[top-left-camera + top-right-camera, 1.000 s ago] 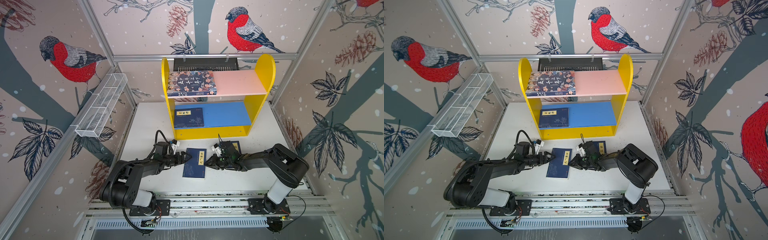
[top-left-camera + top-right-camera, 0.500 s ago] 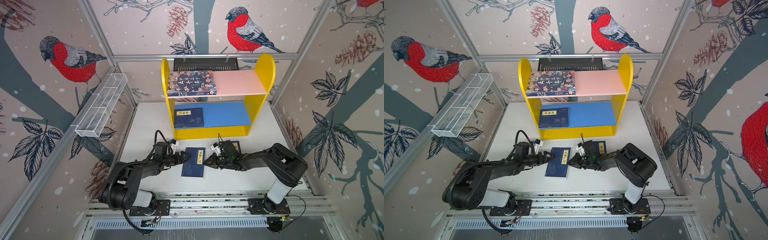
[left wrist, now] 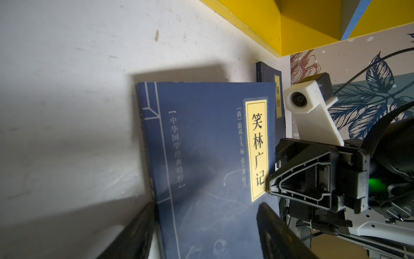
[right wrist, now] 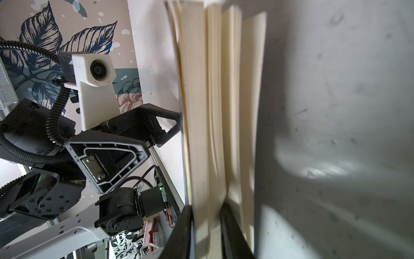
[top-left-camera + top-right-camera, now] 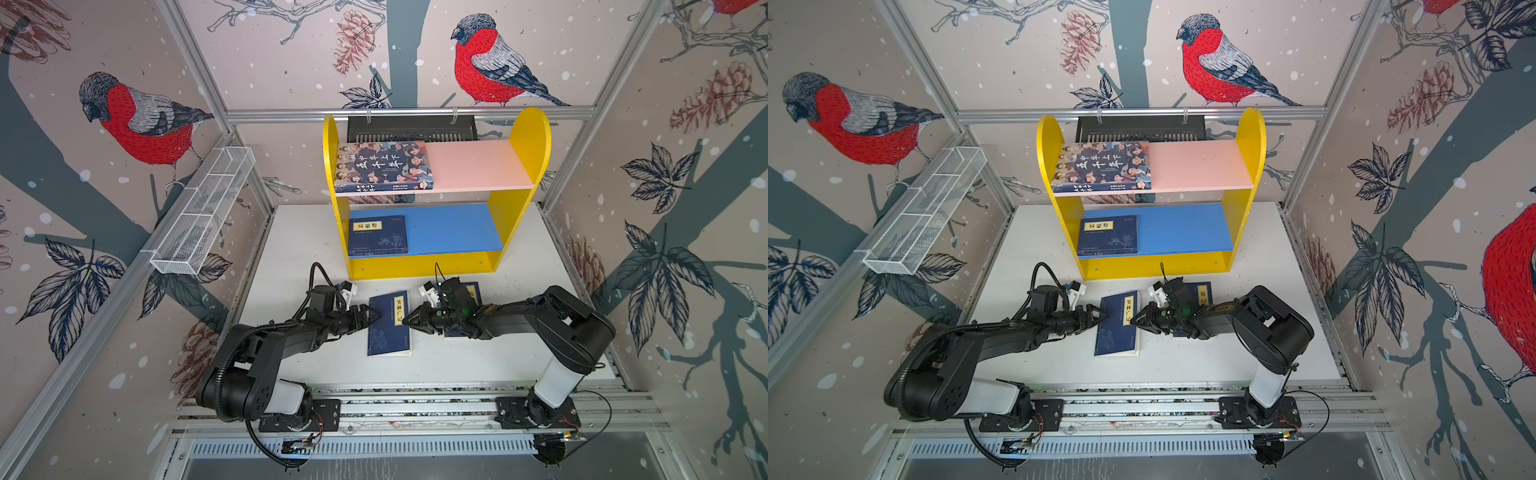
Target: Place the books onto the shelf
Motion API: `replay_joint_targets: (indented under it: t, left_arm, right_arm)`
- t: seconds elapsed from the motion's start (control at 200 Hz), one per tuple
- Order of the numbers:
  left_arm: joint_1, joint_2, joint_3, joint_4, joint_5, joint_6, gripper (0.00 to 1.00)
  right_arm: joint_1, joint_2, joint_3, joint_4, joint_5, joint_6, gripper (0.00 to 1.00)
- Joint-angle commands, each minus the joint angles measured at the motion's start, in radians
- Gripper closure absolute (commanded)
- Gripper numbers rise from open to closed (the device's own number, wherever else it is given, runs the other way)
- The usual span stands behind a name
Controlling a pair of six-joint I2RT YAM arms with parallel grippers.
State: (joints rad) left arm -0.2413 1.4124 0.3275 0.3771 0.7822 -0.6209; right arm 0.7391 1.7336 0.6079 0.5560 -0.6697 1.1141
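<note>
Right wrist view: the right gripper (image 4: 206,215) is pinching the page edge of a thin navy paperback with a yellow label (image 5: 388,328), and the left gripper (image 5: 373,316) is spread wide at its spine. Under the right wrist a second navy paperback (image 5: 477,291) is waiting. Beyond both grippers, the yellow two-tier shelf (image 5: 532,137) is already holding a large illustrated paperback (image 5: 384,166) and a third navy paperback (image 5: 378,235).

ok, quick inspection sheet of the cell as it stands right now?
Surface: white table, lightly scuffed.
Job's things: shelf holds the illustrated book on its pink board and a navy book on its blue board; centre navy book and a half-hidden navy book under the right arm lie on the table.
Clutter: nothing seen.
Grippers: left gripper open, fingers either side of the centre navy book's spine edge; right gripper shut on its page edge.
Cables: sleeved black cable loops above the left wrist, clear of the books.
Surroundings: bird-print walls; wire mesh tray on the left one; black slotted basket behind the shelf.
</note>
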Motion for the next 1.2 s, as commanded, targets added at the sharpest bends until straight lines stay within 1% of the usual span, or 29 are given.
replay_joint_targets:
  t: [0.0,0.15,0.345,0.455,0.575,0.655,0.735,0.821,0.961,1.041,1.106,1.196]
  left_arm:
    - [-0.003,0.000,0.003,-0.009,0.042,-0.006,0.28]
    - [-0.003,0.002,0.006,-0.018,0.032,0.005,0.28]
    - [-0.003,0.004,0.007,-0.019,0.027,0.004,0.28]
    - [-0.003,0.002,0.006,-0.016,0.031,0.003,0.28]
    - [-0.003,0.000,0.005,-0.012,0.037,0.000,0.27]
    - [-0.003,-0.004,0.004,-0.010,0.037,0.000,0.27]
    - [-0.003,-0.007,0.004,-0.008,0.038,-0.002,0.27]
    - [-0.003,-0.010,0.004,-0.009,0.037,-0.001,0.27]
    - [-0.003,-0.019,0.003,-0.012,0.036,-0.002,0.26]
    - [-0.003,-0.025,0.004,-0.013,0.034,-0.002,0.25]
    - [-0.001,-0.031,0.007,-0.023,0.031,0.001,0.22]
    - [0.009,-0.047,0.016,-0.057,0.018,0.011,0.17]
  right_arm:
    - [-0.003,0.001,0.001,0.029,0.008,-0.023,0.76]
    - [-0.006,-0.015,-0.014,0.033,0.005,-0.024,0.74]
    - [-0.010,-0.028,-0.007,0.018,-0.007,-0.042,0.83]
    - [-0.012,-0.017,0.001,0.022,-0.020,-0.044,0.85]
    - [-0.011,-0.005,0.006,0.028,-0.028,-0.045,0.80]
    - [-0.011,0.000,0.010,0.031,-0.034,-0.045,0.74]
    - [-0.010,0.004,0.016,0.032,-0.039,-0.045,0.73]
    - [-0.010,0.005,0.019,0.030,-0.038,-0.046,0.77]
    - [-0.011,0.008,0.023,0.028,-0.039,-0.045,0.87]
    - [-0.013,0.005,0.021,0.027,-0.040,-0.046,0.96]
    - [-0.015,-0.002,0.016,0.028,-0.035,-0.048,0.99]
    - [-0.025,-0.019,-0.006,0.063,-0.046,-0.031,1.00]
